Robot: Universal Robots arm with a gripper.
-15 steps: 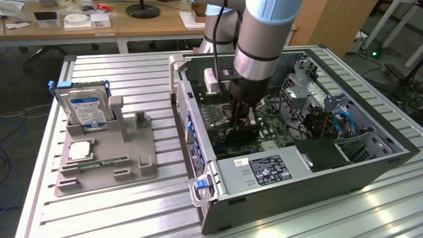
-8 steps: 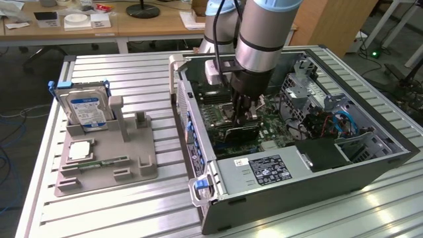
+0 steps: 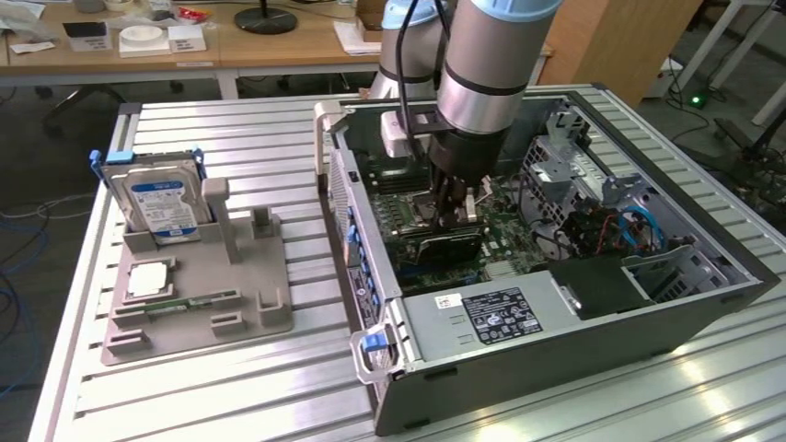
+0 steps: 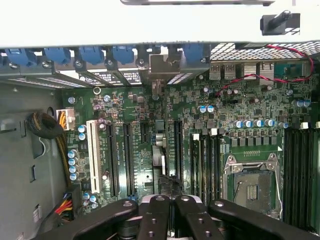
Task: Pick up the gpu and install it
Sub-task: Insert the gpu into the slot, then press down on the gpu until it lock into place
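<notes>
Inside the open computer case on the worktop, the gripper has its jaws pressed together on the gpu (standing on edge), held low over the green motherboard.

Arm vertical, wrist pointing down; tool fingers closed together.

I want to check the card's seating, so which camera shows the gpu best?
The exterior view: the gpu shows its dark face below the tool. The wrist view gives its thin edge.
</notes>
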